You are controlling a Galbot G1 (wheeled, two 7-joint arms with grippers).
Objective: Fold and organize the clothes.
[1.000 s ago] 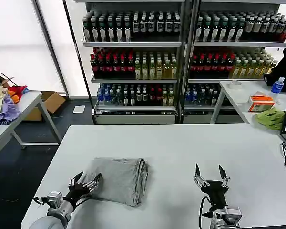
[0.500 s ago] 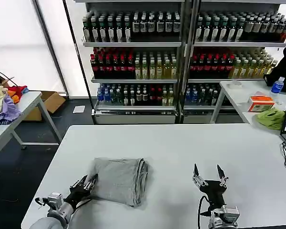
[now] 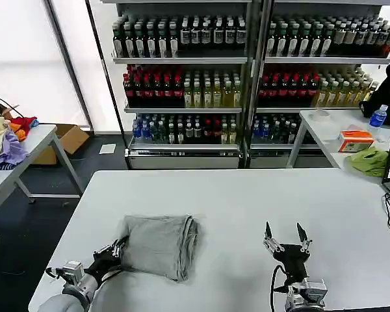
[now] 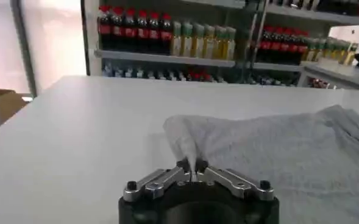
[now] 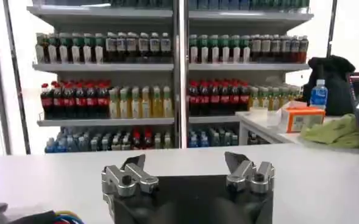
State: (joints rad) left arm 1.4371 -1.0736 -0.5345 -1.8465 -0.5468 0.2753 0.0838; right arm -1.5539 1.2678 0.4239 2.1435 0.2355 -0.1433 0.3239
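One folded T-shirt (image 3: 159,245) — left edge pinched in L gripper (image 4: 192,167) fingers | R gripper (image 3: 286,240) — fingers wide, well apart

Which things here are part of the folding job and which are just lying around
Job: folded grey T-shirt, left gripper shut on its left edge, right gripper open over the table.

Lying about: green cloth, orange box, water bottle, clothes pile.

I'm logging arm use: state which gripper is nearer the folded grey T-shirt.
Left. The left gripper pinches the grey T-shirt at its left edge; the right gripper hovers open, well clear of its right side.
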